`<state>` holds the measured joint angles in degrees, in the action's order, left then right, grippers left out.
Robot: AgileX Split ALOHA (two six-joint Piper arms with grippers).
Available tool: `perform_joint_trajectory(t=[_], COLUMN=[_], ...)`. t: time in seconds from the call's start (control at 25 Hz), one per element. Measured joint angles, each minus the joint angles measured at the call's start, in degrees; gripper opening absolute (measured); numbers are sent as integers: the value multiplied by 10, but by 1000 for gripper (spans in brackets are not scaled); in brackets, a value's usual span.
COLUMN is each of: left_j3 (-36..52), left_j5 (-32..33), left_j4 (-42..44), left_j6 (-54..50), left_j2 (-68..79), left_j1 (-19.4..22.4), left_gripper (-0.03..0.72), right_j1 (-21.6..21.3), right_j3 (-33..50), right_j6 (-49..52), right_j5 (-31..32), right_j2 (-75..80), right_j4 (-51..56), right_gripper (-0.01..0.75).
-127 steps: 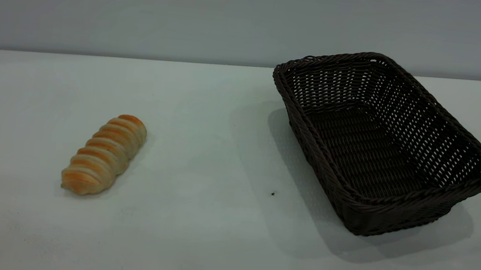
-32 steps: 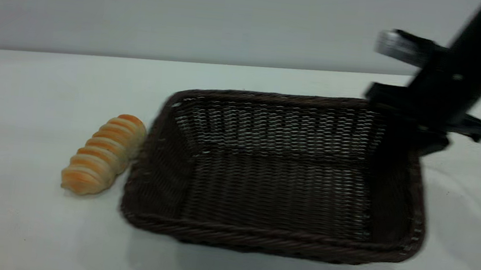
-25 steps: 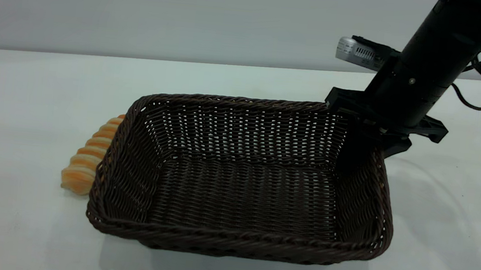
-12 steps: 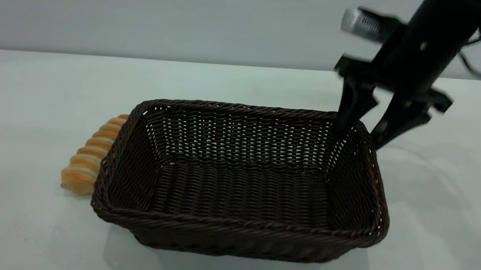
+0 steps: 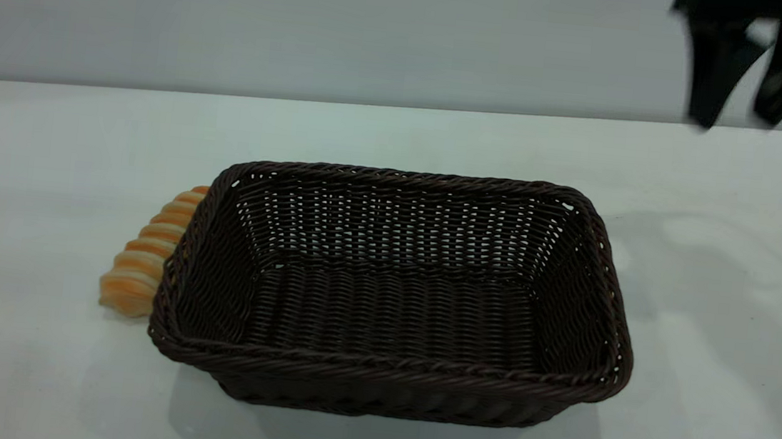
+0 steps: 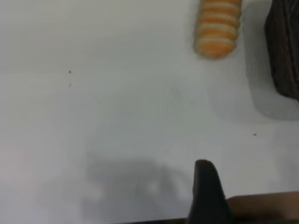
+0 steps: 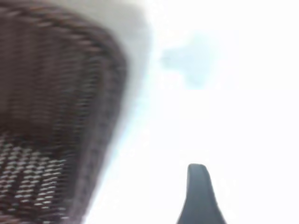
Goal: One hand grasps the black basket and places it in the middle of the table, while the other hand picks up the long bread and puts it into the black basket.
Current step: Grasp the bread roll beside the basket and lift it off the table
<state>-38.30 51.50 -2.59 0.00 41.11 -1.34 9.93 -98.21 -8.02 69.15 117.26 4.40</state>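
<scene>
The black basket (image 5: 386,384) stands flat in the middle of the table (image 5: 25,371), open side up and empty. The long bread (image 5: 143,264) lies just left of it, its far end hidden behind the basket's left rim. My right gripper (image 5: 732,122) is open and empty, high above the table beyond the basket's far right corner. In the right wrist view one finger (image 7: 198,196) shows beside the basket's wall (image 7: 51,116). In the left wrist view a single black finger (image 6: 205,186) hovers over bare table, well short of the bread (image 6: 218,28) and the basket's corner (image 6: 285,51).
The pale tabletop runs back to a grey wall (image 5: 310,18). A few dark specks (image 6: 69,71) mark the table. The arm's shadow (image 5: 716,265) falls on the table right of the basket.
My right gripper has let go of the basket's far right corner, opened, and risen up and to the right. The basket settled flat, and the bread has not moved.
</scene>
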Motion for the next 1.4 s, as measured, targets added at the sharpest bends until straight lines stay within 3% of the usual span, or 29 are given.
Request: perform_joint_trajectory(t=[0.16, 0.32, 0.6, 0.96, 1.12, 1.4], left_j3=[-28, -52, -89, -170, -190, -212], left_j5=[-16, -50, -180, -258, -293, -310], left_j4=[0, -1, -62, -87, -137, -354], left_j6=[15, 18, 18, 54, 136, 404], left_j2=[97, 209, 404, 612, 694, 769], left_j1=[0, 0, 0, 0, 0, -1], left_gripper=[500, 500, 499, 499, 499, 499], right_j1=[-1, -1, -1, -1, -1, -1], right_j3=[17, 87, 199, 232, 232, 232], right_j6=[17, 20, 19, 19, 19, 19], right_j5=[2, 7, 13, 18, 18, 18], right_j2=[-73, -171, -316, -397, -400, -400], right_j4=[-21, -6, 6, 6, 6, 6], right_gripper=[562, 562, 562, 562, 562, 562])
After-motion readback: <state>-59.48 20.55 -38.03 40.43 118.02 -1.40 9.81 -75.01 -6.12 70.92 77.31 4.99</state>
